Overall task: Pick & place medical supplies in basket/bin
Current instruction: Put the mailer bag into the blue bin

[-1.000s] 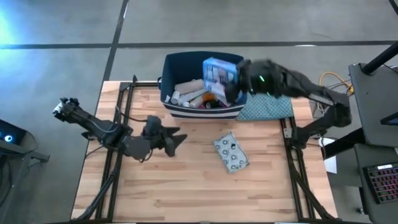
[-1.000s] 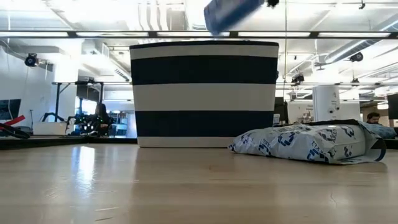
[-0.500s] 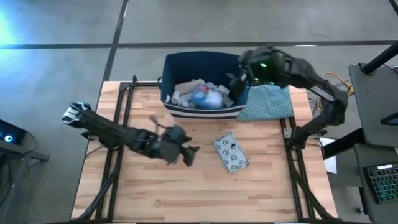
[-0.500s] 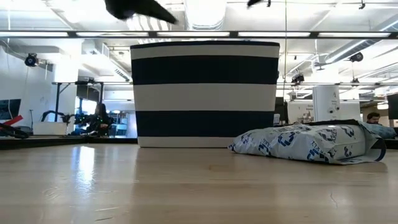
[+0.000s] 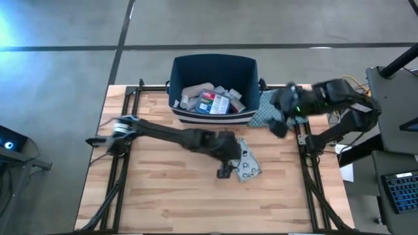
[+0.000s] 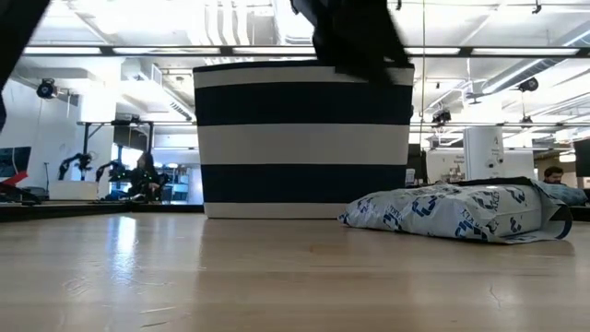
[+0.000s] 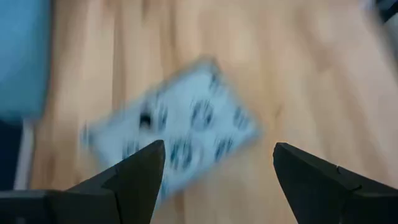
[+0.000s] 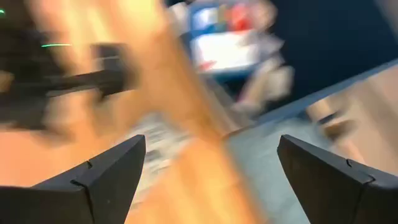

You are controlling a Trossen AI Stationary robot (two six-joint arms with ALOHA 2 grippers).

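Left gripper (image 5: 230,163) hovers right at the grey-white printed pouch (image 5: 243,160), fingers (image 7: 134,177) spread wide with nothing between them, the pack lying flat on the counter (image 5: 170,202) in front of the navy bin (image 5: 213,65). Right gripper (image 5: 277,123) sits over the patterned cloth (image 5: 264,111) beside the bin, fingers wide apart and empty. The pack looks thin, light, slick and a bit crinkly, so a pinch across one long edge seems the surest hold.

Supplies (image 5: 212,99) in bin (image 5: 213,65); cloth (image 5: 269,109) right of bin; packet (image 5: 243,158), fairly plump, in front.
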